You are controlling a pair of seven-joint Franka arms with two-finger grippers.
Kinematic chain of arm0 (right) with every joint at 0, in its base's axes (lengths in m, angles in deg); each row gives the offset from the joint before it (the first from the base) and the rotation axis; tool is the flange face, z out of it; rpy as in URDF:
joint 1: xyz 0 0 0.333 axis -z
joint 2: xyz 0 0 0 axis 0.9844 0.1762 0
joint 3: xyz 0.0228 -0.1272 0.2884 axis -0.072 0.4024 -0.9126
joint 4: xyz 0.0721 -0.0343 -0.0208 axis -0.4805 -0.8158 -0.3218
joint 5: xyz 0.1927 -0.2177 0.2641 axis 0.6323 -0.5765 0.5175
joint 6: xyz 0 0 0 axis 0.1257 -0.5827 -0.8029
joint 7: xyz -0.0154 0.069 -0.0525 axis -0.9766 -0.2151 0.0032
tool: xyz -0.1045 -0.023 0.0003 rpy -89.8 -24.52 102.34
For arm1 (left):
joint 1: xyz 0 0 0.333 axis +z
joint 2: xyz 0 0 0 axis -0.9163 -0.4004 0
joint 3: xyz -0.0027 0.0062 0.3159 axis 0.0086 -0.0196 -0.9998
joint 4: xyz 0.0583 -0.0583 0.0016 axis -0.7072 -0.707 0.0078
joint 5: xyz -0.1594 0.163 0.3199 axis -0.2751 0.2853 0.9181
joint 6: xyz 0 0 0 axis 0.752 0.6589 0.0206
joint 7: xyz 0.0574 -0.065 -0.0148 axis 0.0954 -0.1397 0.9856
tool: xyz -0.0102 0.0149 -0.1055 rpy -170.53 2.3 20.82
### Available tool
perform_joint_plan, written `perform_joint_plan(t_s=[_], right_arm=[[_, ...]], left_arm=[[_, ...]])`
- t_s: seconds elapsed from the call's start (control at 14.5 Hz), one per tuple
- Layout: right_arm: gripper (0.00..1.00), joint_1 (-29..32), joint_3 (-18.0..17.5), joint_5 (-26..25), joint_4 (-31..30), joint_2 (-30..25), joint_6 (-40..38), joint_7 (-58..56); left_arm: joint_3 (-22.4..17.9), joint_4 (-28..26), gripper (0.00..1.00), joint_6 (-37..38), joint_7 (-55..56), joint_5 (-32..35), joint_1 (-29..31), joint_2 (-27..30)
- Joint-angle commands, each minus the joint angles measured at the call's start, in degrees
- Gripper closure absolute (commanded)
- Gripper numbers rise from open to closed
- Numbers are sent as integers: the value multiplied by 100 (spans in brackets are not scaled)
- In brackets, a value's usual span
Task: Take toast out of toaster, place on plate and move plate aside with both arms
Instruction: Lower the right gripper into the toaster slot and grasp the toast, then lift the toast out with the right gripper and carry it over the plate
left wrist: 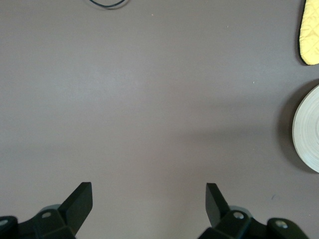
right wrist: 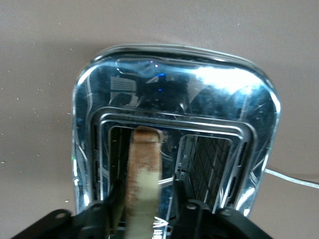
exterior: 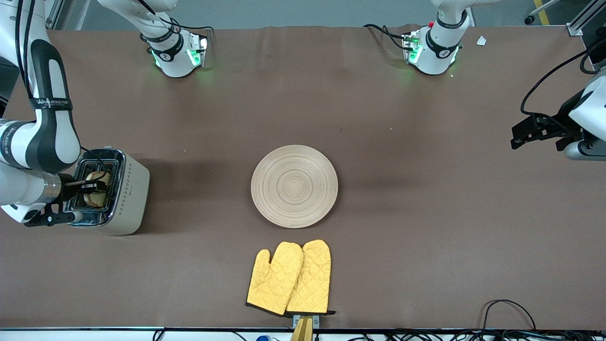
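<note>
While the toast (right wrist: 143, 184) stands in its slot, your right gripper (right wrist: 144, 219) straddles it from above the toaster (exterior: 130, 194), one finger on each flat face, jaws closing in on the slice. Whether they have real purchase yet you cannot tell from the wrist view; treat it as a grasp in the making.

By the look of things the task is at its first step. Nothing has been lifted, the plate (exterior: 294, 185) sits bare mid-table, well apart from the toaster, and the placing and the two-arm plate move are all ahead of you.

The slice stands on edge, thin crust edge up toward the jaws. Its long axis runs along the slot, which lines up with the gap between the fingers, so a straight upward pull should clear the chrome rim. The second slot beside the jaws looks empty.

Your left gripper (left wrist: 149, 204) waits over bare table at its own arm's end, jaws spread wide with nothing between them; the plate edge and a yellow mitt (left wrist: 311, 32) lie off to one side of it.
</note>
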Motion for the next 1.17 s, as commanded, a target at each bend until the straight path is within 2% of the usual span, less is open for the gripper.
perform_joint_plan(t_s=[0.0, 0.14, 0.34, 0.55, 0.83, 0.97, 1.1], right_arm=[[100, 13, -25, 22, -87, -75, -7, -15], [100, 170, -43, 92, -61, -127, -7, -181], [100, 154, -60, 101, 123, -329, -42, -332], [100, 84, -78, 171, 316, -452, -322, -332], [100, -355, -69, 198, 896, -505, -1095, 114], [100, -767, -52, 591, 792, -646, -1071, 222], [100, -1093, -60, 891, 617, -628, -774, 790]], left_arm=[[13, 116, 0, 40, -34, -87, 12, -82], [4, 125, 0, 40, -60, -183, 38, -90], [-101, 134, 0, 23, -16, -780, 30, -134], [-233, 265, 0, -39, -61, -1175, 38, -441], [-277, 275, 0, -197, -60, -1484, 161, -574], [-286, 275, 0, -197, -25, -1590, 188, -556], [-277, 275, 0, -197, -52, -1651, 284, -539]])
